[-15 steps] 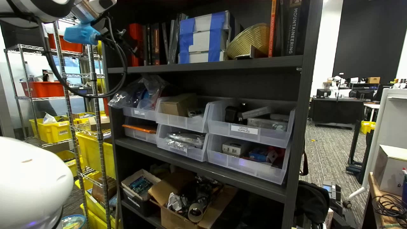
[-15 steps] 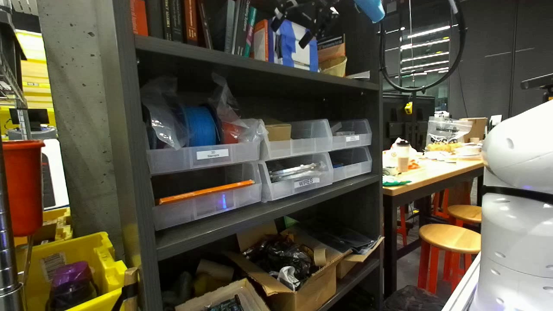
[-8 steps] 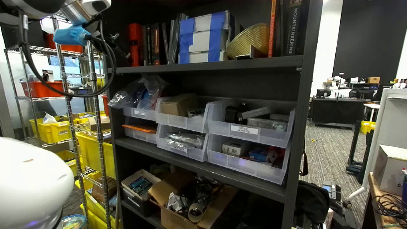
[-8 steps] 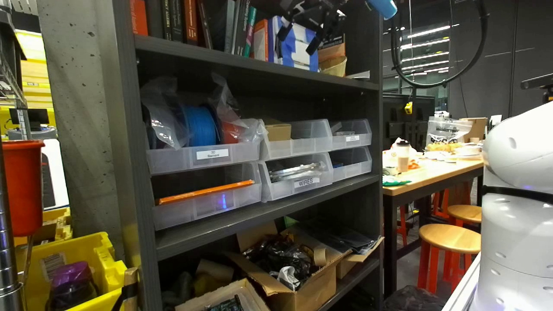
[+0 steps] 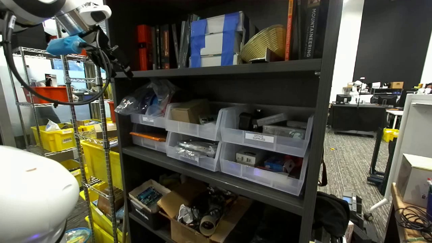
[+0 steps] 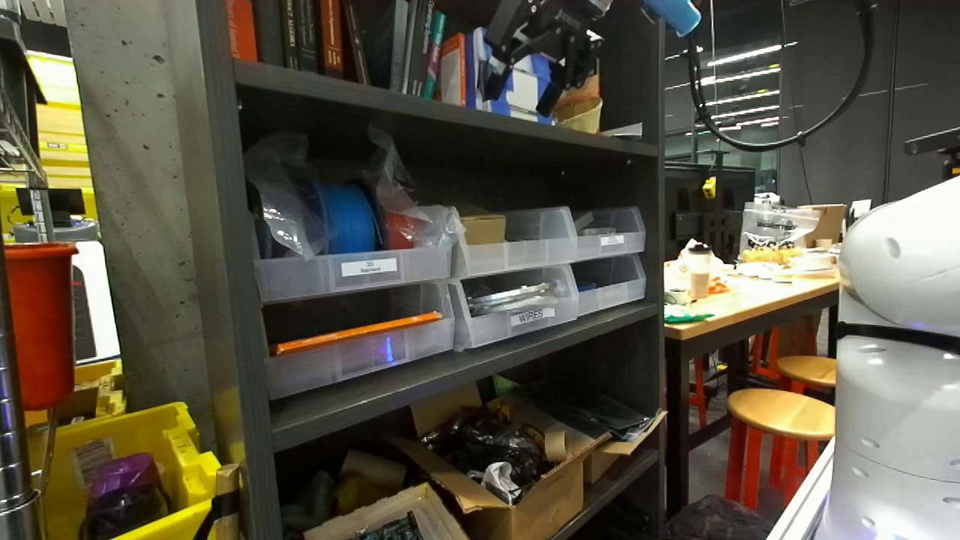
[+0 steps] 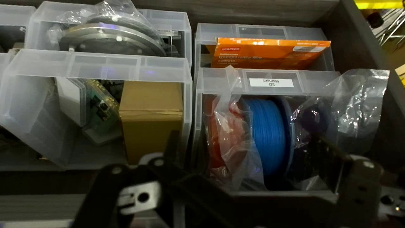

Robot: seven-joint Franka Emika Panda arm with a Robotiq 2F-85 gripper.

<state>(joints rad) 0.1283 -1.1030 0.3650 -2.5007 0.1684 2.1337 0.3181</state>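
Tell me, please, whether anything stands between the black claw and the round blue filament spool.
In the wrist view, crumpled clear plastic wrapping overlaps the spool at left; nothing visible blocks its middle from the open claw.

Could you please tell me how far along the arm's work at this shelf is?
Already done, it seems: the gripper stands open and, by the wrist view, points towards the 3D filament bin. In hand: nothing yet, with the jaws apart. Left: apparently any handling of the bin's contents, since the blue spool sits inside, ungripped.

The tool (image 6: pixel 519 99) is black, the filament (image 7: pixel 268 136) blue, the Staples packet (image 7: pixel 269 54) orange, the carton (image 7: pixel 152 107) plain brown.
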